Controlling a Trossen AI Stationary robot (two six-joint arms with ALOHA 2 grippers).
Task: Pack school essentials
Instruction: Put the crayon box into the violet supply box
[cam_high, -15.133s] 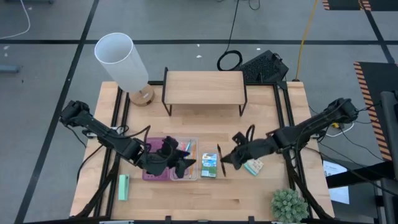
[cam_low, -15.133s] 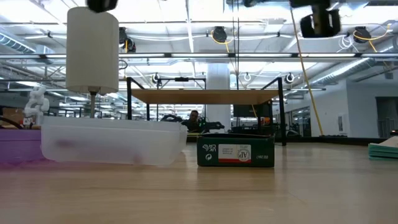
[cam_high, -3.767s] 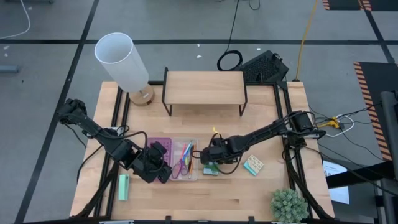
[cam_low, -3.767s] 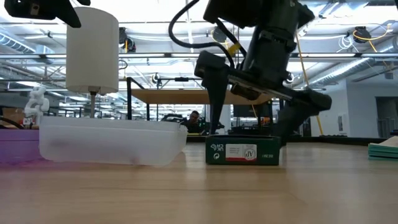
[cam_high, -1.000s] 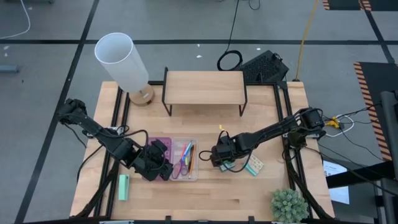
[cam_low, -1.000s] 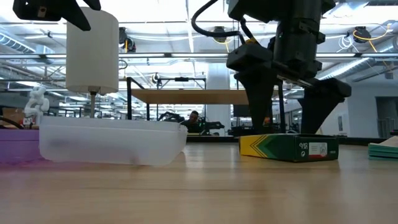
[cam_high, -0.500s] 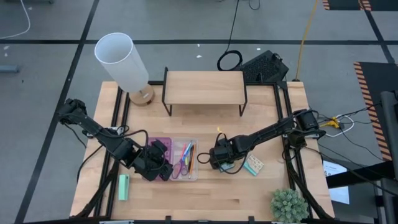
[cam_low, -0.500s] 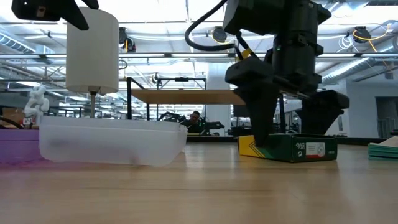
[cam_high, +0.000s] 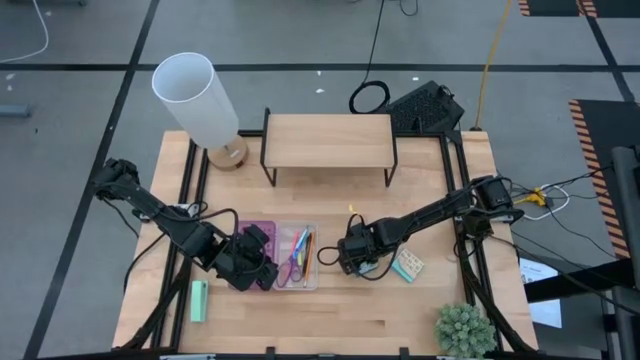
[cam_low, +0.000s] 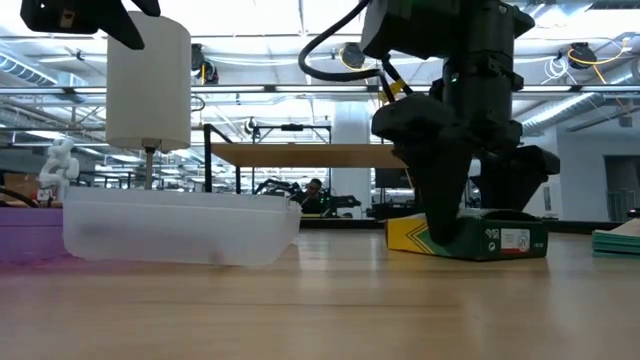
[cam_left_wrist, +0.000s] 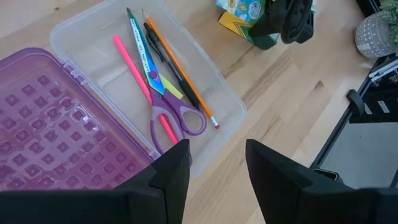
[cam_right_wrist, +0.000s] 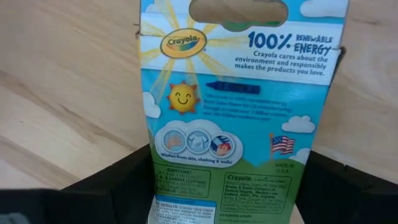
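High view, near to far. Mint-green block (cam_high: 198, 300) at near left table edge. Left gripper (cam_high: 262, 272) over purple studded case (cam_high: 250, 247), fingers apart, holding nothing. Clear half of case (cam_left_wrist: 124, 56) holds purple-blue scissors (cam_left_wrist: 163, 102), pink pencil (cam_left_wrist: 135, 79), orange pencil (cam_left_wrist: 186, 81), black pen (cam_left_wrist: 163, 56). Right gripper (cam_low: 470, 232) right of case, down on green-blue packet (cam_right_wrist: 233, 106), a fingers either side of it, packet flat on table. Teal-beige pad (cam_high: 407, 266) just right. Lamp (cam_high: 195, 95) far left.
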